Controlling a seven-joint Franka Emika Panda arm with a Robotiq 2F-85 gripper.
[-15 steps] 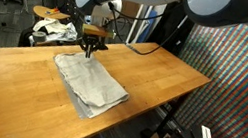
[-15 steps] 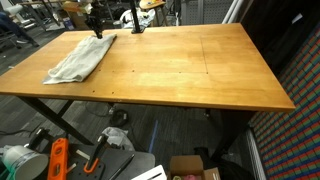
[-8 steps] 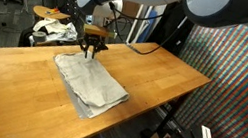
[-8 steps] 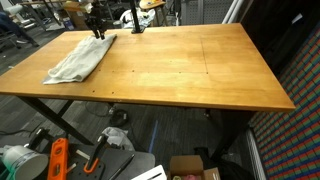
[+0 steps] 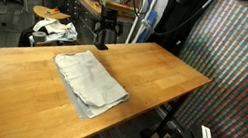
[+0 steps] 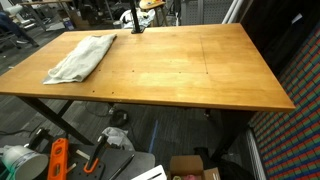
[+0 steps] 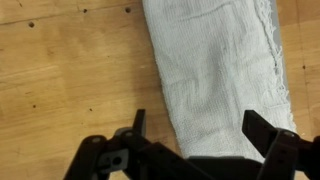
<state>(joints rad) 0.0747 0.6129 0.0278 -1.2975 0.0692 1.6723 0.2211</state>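
Cloth (image 7: 215, 60), a folded coarse-woven oblong, lies on the grained wooden table (image 7: 70, 70) under the open pincer (image 7: 194, 125).

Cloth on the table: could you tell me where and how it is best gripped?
Probably pinch the cloth at a long edge, straight from above: it lies flat and folded on the table, offering nothing to grasp sideways.

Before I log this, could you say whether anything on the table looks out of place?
Nothing much: the folded cloth lies askew on the table, slightly rumpled; the open gripper hangs above it.
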